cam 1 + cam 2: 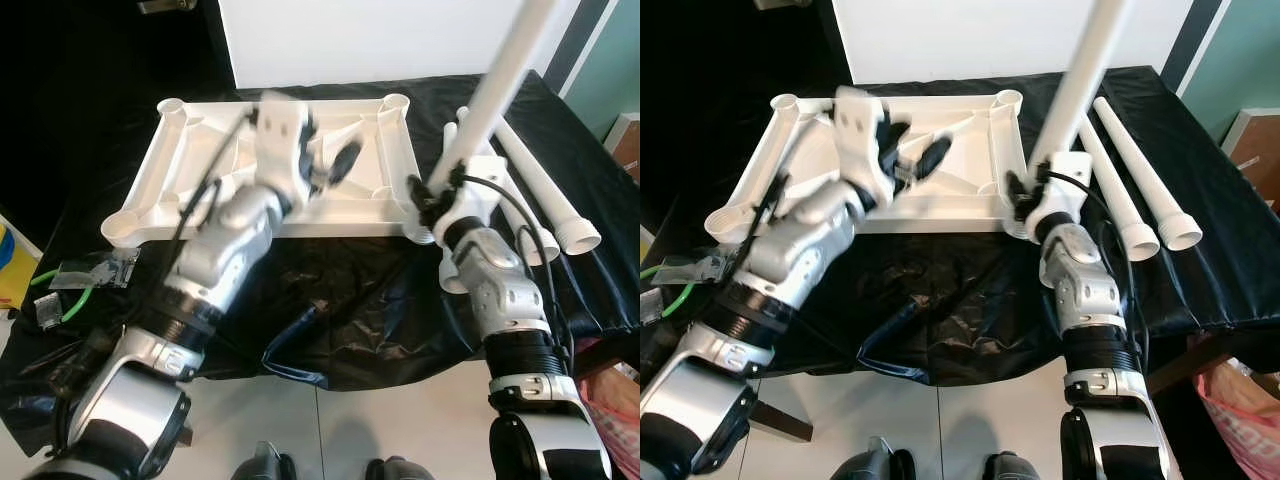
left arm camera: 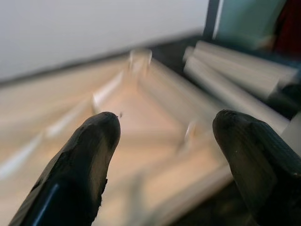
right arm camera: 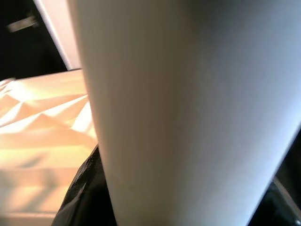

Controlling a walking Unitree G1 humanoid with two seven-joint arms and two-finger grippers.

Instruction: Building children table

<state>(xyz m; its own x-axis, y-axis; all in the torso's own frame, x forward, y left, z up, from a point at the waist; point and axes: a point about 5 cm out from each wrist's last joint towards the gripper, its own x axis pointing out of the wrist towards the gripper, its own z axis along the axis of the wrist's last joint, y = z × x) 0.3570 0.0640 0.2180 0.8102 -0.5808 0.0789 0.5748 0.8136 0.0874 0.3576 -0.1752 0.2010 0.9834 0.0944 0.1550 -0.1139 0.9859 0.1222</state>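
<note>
R gripper (image 1: 1025, 200) sits at the near R corner of the white moulded plastic tabletop (image 1: 970, 200), clenched on a long white plastic tube leg (image 1: 1075, 75) that stands tilted, its top running out of frame. Tabletop lies underside up on the black-draped bench (image 1: 970, 290), ribs showing, round sockets at its corners. L gripper (image 1: 325, 165) hovers over the tabletop's middle w/ black fingers (image 2: 89, 155) spread, grasping nothing. Three more white tube legs (image 1: 1140, 170) lie side by side near the bench's R edge, flared ends toward the robot.
</note>
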